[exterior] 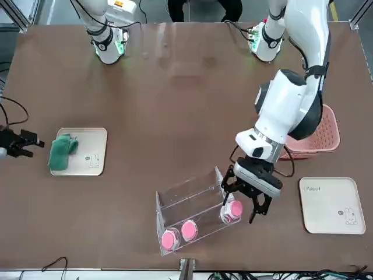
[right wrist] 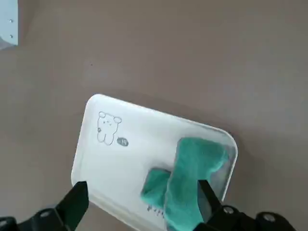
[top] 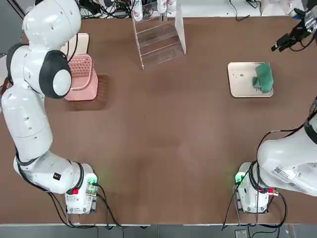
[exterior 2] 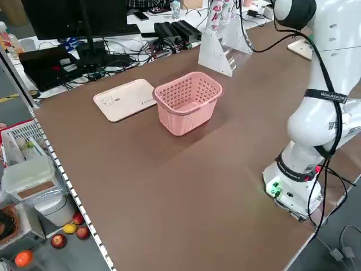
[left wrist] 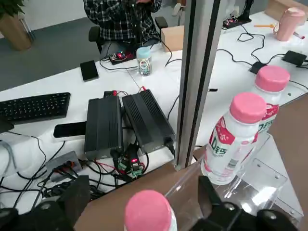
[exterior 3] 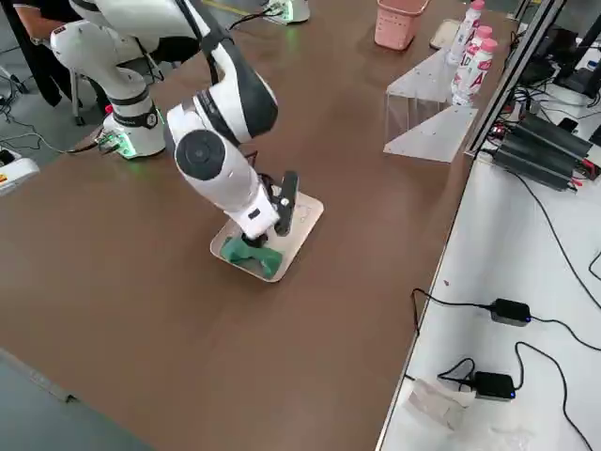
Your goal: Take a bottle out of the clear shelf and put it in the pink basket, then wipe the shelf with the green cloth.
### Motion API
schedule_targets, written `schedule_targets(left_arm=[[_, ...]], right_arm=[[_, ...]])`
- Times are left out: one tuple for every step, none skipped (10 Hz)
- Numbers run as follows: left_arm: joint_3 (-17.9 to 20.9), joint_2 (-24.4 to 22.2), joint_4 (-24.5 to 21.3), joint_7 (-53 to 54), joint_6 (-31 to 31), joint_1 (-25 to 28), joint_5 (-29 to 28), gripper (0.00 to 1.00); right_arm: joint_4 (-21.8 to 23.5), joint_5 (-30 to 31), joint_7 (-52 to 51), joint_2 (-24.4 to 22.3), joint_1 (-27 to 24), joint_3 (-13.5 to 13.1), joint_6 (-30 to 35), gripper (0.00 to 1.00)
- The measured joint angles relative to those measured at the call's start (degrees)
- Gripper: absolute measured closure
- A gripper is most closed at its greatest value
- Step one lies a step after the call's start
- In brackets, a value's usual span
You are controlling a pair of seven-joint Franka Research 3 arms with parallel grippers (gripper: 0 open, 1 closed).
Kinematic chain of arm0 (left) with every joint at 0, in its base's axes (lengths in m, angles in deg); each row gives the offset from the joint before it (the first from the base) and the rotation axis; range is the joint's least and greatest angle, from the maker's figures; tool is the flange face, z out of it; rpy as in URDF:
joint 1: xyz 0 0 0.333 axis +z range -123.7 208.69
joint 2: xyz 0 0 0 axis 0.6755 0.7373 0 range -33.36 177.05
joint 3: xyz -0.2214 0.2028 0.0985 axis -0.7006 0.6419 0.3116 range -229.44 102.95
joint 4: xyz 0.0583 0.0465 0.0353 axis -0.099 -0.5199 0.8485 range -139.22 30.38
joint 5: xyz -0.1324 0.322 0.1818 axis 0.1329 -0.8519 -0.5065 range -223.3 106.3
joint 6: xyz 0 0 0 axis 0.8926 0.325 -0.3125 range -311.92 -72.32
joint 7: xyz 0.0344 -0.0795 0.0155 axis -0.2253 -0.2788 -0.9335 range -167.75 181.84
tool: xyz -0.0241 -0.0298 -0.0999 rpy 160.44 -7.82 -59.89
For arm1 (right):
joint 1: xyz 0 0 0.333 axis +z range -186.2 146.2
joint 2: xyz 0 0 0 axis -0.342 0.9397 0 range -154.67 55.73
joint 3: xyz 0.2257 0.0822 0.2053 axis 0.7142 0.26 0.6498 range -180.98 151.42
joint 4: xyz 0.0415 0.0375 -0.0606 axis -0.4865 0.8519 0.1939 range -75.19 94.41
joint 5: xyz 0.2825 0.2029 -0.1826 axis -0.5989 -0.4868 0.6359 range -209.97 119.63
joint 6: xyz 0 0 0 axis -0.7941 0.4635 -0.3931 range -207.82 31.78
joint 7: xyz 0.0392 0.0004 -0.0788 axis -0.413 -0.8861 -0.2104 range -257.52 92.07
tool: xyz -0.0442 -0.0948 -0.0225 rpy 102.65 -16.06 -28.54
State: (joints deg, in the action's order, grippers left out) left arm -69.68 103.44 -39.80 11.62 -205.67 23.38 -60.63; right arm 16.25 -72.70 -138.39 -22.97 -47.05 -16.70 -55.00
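The clear shelf (exterior: 189, 207) stands at the table's far edge with three pink-capped white bottles in it. My left gripper (exterior: 240, 201) hangs open over the end one, the bottle (exterior: 233, 210). In the left wrist view its pink cap (left wrist: 148, 211) sits between the two fingers (left wrist: 77, 197), apart from both. The pink basket (top: 83, 75) stands beside the left arm, nothing visible inside it in the left side view. The green cloth (top: 263, 77) lies bunched on a cream tray (top: 242, 82). My right gripper (right wrist: 142, 188) hovers open well above that tray, near the cloth (right wrist: 188, 178).
A second cream tray (exterior: 332, 204) lies bare beyond the basket. The other two bottles (left wrist: 236, 139) stand together, a gap away from the one below the open gripper. A metal post (left wrist: 197, 72) rises behind the shelf, with a cluttered desk, cables and a seated person beyond.
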Motion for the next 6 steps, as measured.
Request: schedule_targets(left_arm=[[0.0, 0.0, 0.1, 0.0, -0.2, 0.0, 0.0, 0.03], [0.0, 0.0, -0.2, 0.0, -0.8, -0.1, -0.1, 0.04], [0.0, 0.1, -1.2, 0.0, -1.7, 0.0, -0.1, 0.04], [0.0, 0.1, -2.4, -0.1, -2.8, 0.1, -0.1, 0.04], [0.0, 0.1, -3.7, -0.2, -4.1, 0.3, -0.1, 0.04], [0.0, 0.0, -4.9, -0.3, -5.2, 0.4, -0.1, 0.04]], right_arm=[[-0.1, -1.4, -1.3, 2.1, -0.4, 0.0, -2.9, 0.00], [-0.1, -2.2, -2.3, 3.7, -0.8, 0.0, -4.6, 0.00], [-0.2, -2.6, -2.7, 4.7, -1.3, 0.0, -5.1, 0.00], [-0.2, -2.7, -3.0, 5.4, -1.8, 0.0, -5.6, 0.00], [-0.2, -2.8, -3.6, 6.1, -2.4, 0.0, -6.1, 0.00], [-0.2, -3.1, -4.6, 6.9, -2.8, 0.0, -7.2, 0.00]])
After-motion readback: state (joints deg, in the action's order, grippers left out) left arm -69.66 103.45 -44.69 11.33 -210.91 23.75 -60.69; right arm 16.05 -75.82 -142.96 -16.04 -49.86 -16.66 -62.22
